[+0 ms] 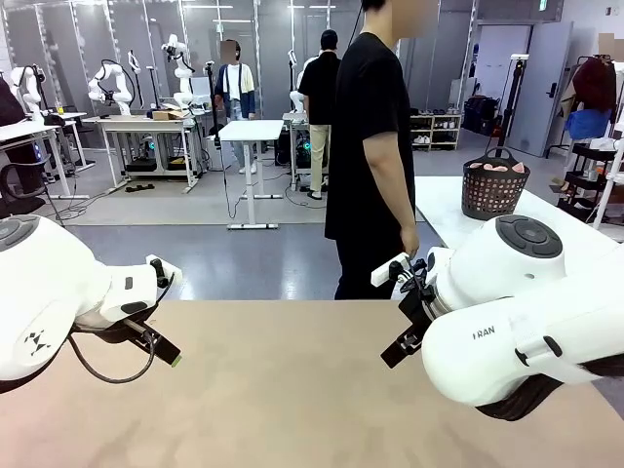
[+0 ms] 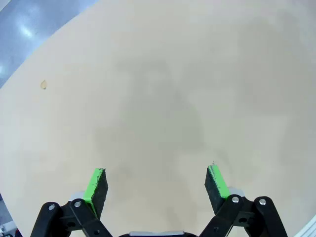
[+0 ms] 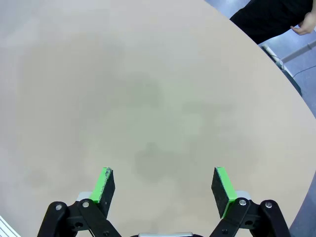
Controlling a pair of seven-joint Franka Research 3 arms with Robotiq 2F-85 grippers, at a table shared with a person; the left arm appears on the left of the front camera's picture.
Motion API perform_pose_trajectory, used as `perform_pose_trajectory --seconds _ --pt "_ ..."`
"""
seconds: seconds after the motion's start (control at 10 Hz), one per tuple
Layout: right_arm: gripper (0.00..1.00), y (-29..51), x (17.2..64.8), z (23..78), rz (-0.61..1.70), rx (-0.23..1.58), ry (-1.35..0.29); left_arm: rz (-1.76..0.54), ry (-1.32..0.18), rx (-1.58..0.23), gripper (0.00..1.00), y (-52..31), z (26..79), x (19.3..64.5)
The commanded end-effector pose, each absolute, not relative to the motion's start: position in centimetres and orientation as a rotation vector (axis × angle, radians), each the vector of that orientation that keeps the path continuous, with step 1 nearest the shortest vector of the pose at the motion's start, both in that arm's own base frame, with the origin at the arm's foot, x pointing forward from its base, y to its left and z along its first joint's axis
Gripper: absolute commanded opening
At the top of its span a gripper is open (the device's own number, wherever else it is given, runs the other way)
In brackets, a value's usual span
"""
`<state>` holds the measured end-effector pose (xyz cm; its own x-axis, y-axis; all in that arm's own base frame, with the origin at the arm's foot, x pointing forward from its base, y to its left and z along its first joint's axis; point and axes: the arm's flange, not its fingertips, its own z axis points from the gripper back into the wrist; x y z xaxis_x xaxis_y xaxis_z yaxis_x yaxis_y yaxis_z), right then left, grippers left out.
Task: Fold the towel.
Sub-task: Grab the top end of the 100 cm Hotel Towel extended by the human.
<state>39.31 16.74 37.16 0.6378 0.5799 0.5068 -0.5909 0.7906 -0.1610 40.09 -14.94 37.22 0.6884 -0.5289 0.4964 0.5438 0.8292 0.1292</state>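
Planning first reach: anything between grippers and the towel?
Yes. The likely towel sits in a dark basket on another table; basket wall and floor gap separate it from the open left gripper and right gripper.

The desk (image 1: 292,390) in front of me has a plain tan top, with faint shadows and one small brownish speck (image 2: 43,85) on it; farther off to my right, a dark basket (image 1: 492,185) stands on a white desk (image 1: 439,210)

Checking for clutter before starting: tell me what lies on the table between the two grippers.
Nothing: in the front view, bare tan table stretches between the left gripper and right gripper.
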Motion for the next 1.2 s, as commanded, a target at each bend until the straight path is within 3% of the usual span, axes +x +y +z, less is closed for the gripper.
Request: perform_pose_trajectory --seconds 0.0,0.3,0.6,0.8,1.1 --pt "1.0 16.7 39.3 37.2 0.668 0.02 -0.571 -0.6 -0.546 -0.029 1.0 -14.9 37.2 40.1" --pt "1.0 13.7 40.5 43.9 0.645 0.185 -0.544 -0.59 -0.502 -0.108 1.0 -12.1 43.9 40.8" --pt "1.0 7.6 41.0 49.3 0.543 0.481 -0.47 -0.546 -0.402 -0.428 1.0 -5.6 48.2 40.6" --pt "1.0 1.8 40.2 49.8 0.483 0.767 -0.455 -0.496 -0.383 -0.682 1.0 0.4 48.0 40.1" --pt "1.0 -5.8 37.9 49.0 0.389 0.941 -0.482 -0.422 -0.43 -0.998 1.0 9.8 45.6 38.0"
